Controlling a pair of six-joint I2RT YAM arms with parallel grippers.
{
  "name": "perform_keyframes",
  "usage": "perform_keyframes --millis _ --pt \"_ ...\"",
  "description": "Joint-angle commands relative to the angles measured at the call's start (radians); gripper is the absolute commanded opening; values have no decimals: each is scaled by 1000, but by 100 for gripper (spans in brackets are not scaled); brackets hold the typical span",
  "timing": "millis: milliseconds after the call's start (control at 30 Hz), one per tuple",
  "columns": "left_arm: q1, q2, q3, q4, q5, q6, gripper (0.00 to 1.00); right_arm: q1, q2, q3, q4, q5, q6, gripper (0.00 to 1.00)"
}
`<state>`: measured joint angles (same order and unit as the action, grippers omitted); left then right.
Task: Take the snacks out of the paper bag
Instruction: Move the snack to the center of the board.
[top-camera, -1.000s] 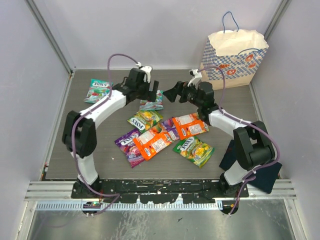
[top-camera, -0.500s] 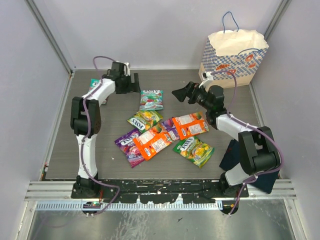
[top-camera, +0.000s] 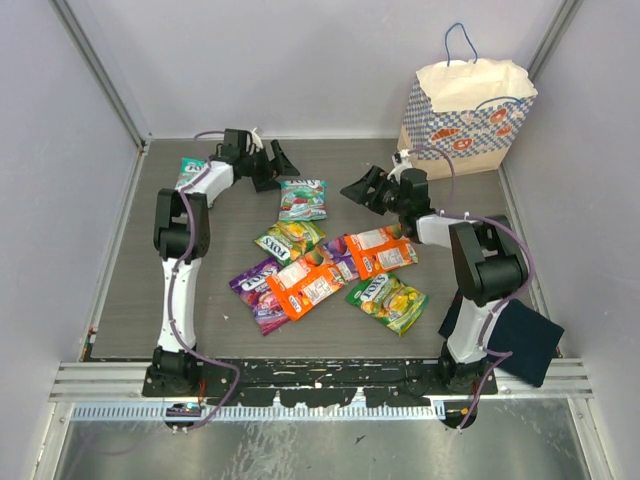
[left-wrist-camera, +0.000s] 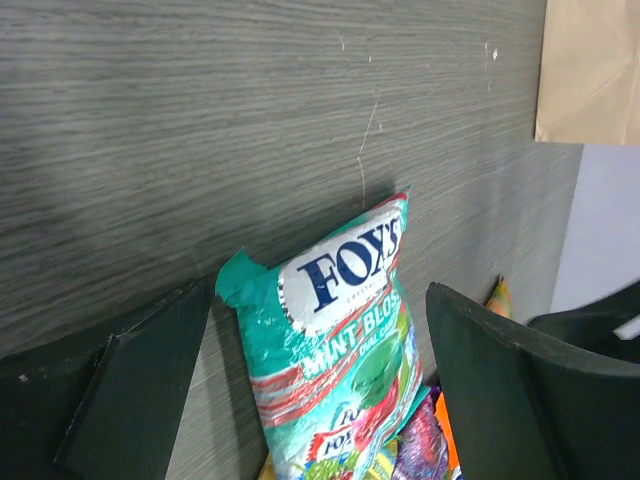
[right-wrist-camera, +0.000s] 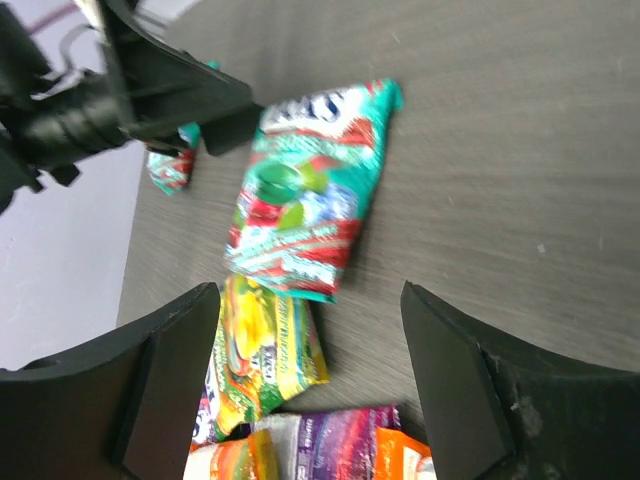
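Looking down from above, you are seeing the snacks (top-camera: 308, 285) lying out on the dark worktop (top-camera: 125, 280). A cluster of orange, purple and green-yellow packets is overlapping in the centre of the frame. One teal mint packet (top-camera: 303, 199) is sitting just above them, and a second teal packet (top-camera: 188, 175) is peeking out at the upper left, partly behind your left arm.

The paper bag (top-camera: 466, 110) is standing upright in the upper right corner, well apart from the packets. Its inside is not showing, so you cannot tell whether anything is remaining in it.

Your left pincer (top-camera: 275, 165) is hovering just left of the teal mint packet with its fingers standing apart, clamping nothing. Your right pincer (top-camera: 362, 190) is hanging just right of that packet, also spread apart and carrying nothing. A dark navy cloth (top-camera: 515, 340) is lying at the lower right.

Judging by the number of packets out, the emptying is looking nearly or fully done; checking the bag is what is left.
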<state>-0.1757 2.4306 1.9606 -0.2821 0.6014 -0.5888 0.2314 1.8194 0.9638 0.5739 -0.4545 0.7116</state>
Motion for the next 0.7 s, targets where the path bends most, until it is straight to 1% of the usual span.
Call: perform_keyframes --millis 0,67,100,167,300,367,500,567,667 --pt "-5 66 24 35 -4 -85 92 -5 50 34 27 -39 87 78" --pt "-8 74 22 64 29 -113 89 -5 52 34 30 -39 88 78" --pt "-9 74 12 83 46 -128 87 -4 49 35 29 -38 85 78" --pt "-16 55 -24 131 60 -153 78 -6 45 39 18 -38 77 78" --pt "-20 -44 -152 269 68 -197 61 -5 38 42 1 -40 60 78" --pt "-21 -102 -195 317 81 -214 49 -4 40 42 0 -39 59 78" --pt "-18 -163 -233 366 87 -224 19 -6 40 40 3 -47 63 78" --pt "-15 -182 -229 367 84 -214 11 -4 36 36 6 -49 61 78" --pt "-7 -195 -200 329 71 -173 5 -5 27 31 7 -49 57 78"
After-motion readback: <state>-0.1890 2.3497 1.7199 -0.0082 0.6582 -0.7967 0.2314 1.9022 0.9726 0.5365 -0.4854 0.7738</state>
